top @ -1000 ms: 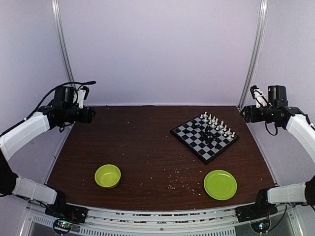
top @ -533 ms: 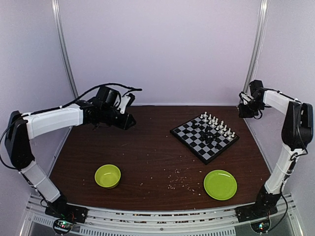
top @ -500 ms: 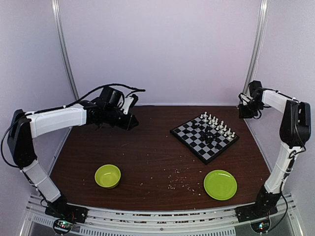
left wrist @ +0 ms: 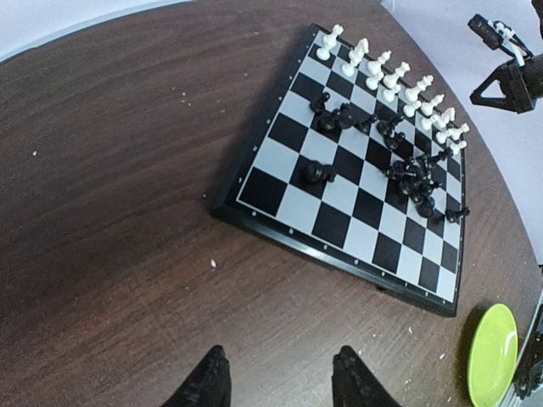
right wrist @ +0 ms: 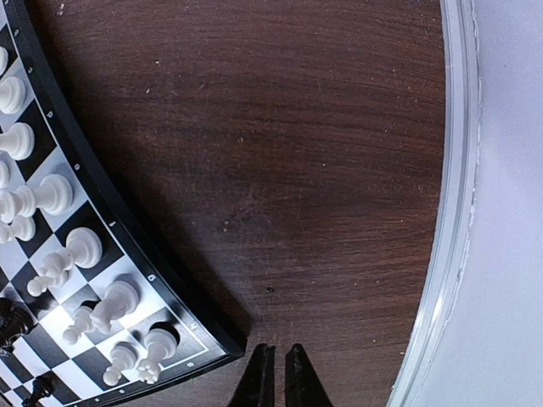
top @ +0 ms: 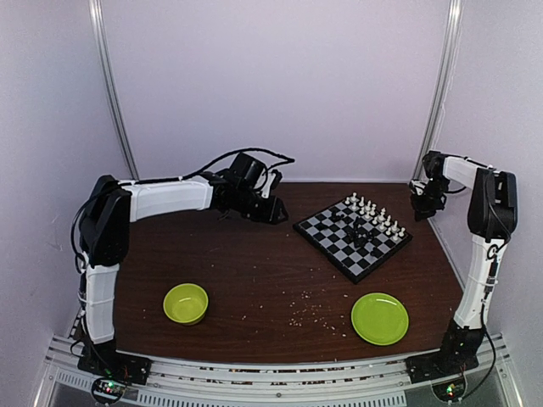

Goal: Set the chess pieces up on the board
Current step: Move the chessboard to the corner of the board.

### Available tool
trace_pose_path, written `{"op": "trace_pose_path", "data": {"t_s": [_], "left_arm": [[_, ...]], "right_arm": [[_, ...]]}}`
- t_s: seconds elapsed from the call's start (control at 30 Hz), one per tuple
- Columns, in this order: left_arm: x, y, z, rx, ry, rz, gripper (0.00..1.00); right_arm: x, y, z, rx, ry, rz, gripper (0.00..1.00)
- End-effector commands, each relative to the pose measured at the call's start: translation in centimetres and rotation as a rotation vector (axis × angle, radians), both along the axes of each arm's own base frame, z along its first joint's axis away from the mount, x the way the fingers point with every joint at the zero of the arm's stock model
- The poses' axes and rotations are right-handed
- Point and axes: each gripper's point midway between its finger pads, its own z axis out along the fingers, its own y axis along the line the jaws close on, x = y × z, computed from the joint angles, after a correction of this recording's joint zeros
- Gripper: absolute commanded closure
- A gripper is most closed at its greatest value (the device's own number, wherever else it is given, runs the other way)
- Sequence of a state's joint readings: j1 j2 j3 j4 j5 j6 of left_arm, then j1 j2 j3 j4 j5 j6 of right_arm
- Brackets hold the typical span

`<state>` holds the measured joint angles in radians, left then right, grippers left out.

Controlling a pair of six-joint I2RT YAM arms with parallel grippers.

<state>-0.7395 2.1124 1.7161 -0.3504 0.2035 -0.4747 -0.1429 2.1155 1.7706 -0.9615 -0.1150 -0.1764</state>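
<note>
The board (top: 339, 242) lies at the back right of the table, turned diagonally. White chess pieces (top: 373, 210) stand in a row along its far right edge. Black chess pieces (top: 361, 233) lie jumbled near its middle. My left gripper (top: 280, 212) hovers just left of the board. In the left wrist view it (left wrist: 280, 377) is open over bare wood, with the board (left wrist: 322, 254), the white row (left wrist: 390, 80) and the black heap (left wrist: 407, 174) ahead. My right gripper (top: 420, 208) hangs off the board's right corner. It (right wrist: 279, 365) is shut on nothing, beside the rim (right wrist: 110, 229) and the white pieces (right wrist: 85, 246).
A green bowl (top: 186, 303) sits front left and a green plate (top: 379, 318) front right. Crumbs (top: 310, 309) are scattered between them. Metal frame posts (top: 437, 102) and white walls close in the back and sides. The table's right edge (right wrist: 450, 212) runs close to my right gripper.
My left arm has swung from the far left along the back of the table up to the board. My right arm has come in and down to the board's right corner.
</note>
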Motion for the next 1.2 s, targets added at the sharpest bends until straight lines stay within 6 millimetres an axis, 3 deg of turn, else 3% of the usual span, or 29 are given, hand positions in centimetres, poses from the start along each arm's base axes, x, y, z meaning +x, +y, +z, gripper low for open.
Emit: {"op": "trace_pose_path", "data": {"t_s": [0.0, 0.13, 0.2, 0.37, 0.57, 0.63, 0.7, 0.87, 1.17], "left_arm": [[1.0, -1.0, 1.0, -0.031, 0.014, 0.011, 0.57], [1.9, -1.0, 1.4, -0.042, 0.000, 0.021, 0.54], [2.9, -0.7, 1.7, -0.050, -0.009, 0.039, 0.43], [5.9, -0.1, 1.1, -0.100, 0.028, 0.086, 0.32], [7.5, -0.5, 0.5, -0.153, 0.059, 0.099, 0.31], [7.7, -0.8, 0.4, -0.172, 0.062, 0.099, 0.31], [7.8, -1.0, 0.3, -0.184, 0.067, 0.101, 0.31], [8.3, -1.6, 0.5, -0.202, 0.059, 0.081, 0.37], [8.8, -1.7, -0.1, -0.203, 0.078, 0.092, 0.37]], "right_arm": [[-1.2, -0.3, 0.8, -0.011, 0.039, 0.013, 0.93], [-2.0, 1.2, 2.4, 0.080, 0.001, -0.023, 0.81], [-2.0, 2.4, 3.4, 0.170, -0.035, -0.068, 0.68], [-1.9, 4.5, 4.8, 0.333, -0.120, -0.154, 0.58], [-1.9, 4.3, 4.4, 0.451, -0.153, -0.321, 0.50], [-1.7, 4.4, 4.0, 0.536, -0.171, -0.384, 0.45], [-1.7, 4.7, 3.3, 0.607, -0.166, -0.441, 0.33], [-1.8, 5.3, 1.9, 0.705, -0.168, -0.559, 0.24], [-0.2, 2.8, 0.5, 0.764, -0.276, -0.827, 0.25]]}}
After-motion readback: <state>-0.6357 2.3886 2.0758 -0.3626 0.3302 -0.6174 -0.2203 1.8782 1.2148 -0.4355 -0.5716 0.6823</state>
